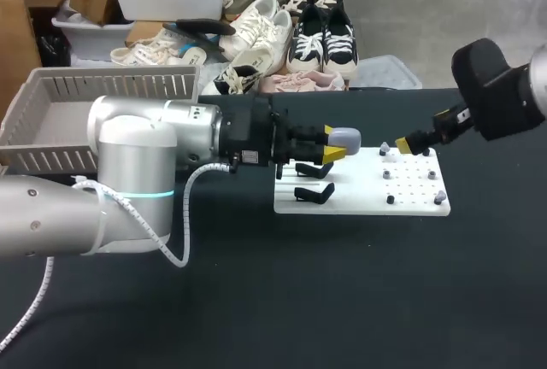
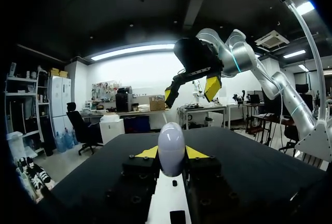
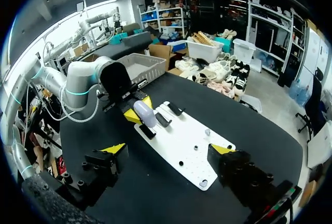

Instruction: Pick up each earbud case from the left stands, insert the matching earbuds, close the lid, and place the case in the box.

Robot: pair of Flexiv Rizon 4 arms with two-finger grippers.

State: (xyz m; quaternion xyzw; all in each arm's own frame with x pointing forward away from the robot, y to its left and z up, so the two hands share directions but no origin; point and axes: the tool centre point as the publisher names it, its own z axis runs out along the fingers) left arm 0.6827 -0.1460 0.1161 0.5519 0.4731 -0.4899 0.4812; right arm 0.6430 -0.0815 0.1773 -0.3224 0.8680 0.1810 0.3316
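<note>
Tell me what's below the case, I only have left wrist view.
Observer: A white board with black stands. The two beside the left claw, which grips the earbud case, are bare.
Operator: Right claw over the board too?
Observer: Yes. The right claw is open over the board's far edge, near small grey pieces.
Operator: Box?
Observer: Grey basket at the table's far left, behind the left arm.

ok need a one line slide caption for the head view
Left gripper shut on a pale earbud case above the black stands on the white board, right gripper open at its far edge.
</note>
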